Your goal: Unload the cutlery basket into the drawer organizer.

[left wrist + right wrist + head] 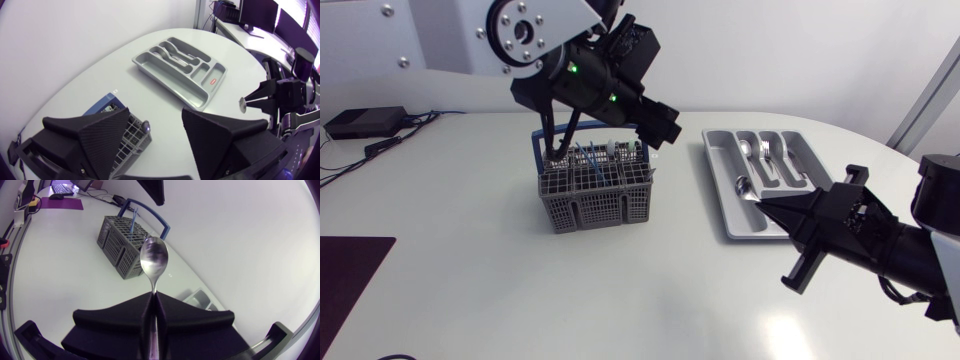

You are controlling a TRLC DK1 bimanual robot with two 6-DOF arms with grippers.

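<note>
The grey cutlery basket (pixel 592 192) with a blue handle stands left of the middle and holds several pieces. My left gripper (pixel 658 128) hangs over its right rim, open and with nothing in it; in the left wrist view the basket (pixel 131 136) lies under one of its fingers (pixel 95 131). The grey drawer organizer (pixel 725 200) lies to the right with cutlery in its far slots. My right gripper (pixel 765 204) is shut on a metal spoon (pixel 742 185), held over the organizer's near left part. In the right wrist view the spoon (pixel 154 260) sticks out ahead of the gripper (pixel 154 296), bowl first.
A black box (pixel 362 122) with cables sits at the far left edge. A dark mat (pixel 345 275) lies at the near left. The left wrist view also takes in the organizer (pixel 197 92) and my right gripper (pixel 260 97) with the spoon.
</note>
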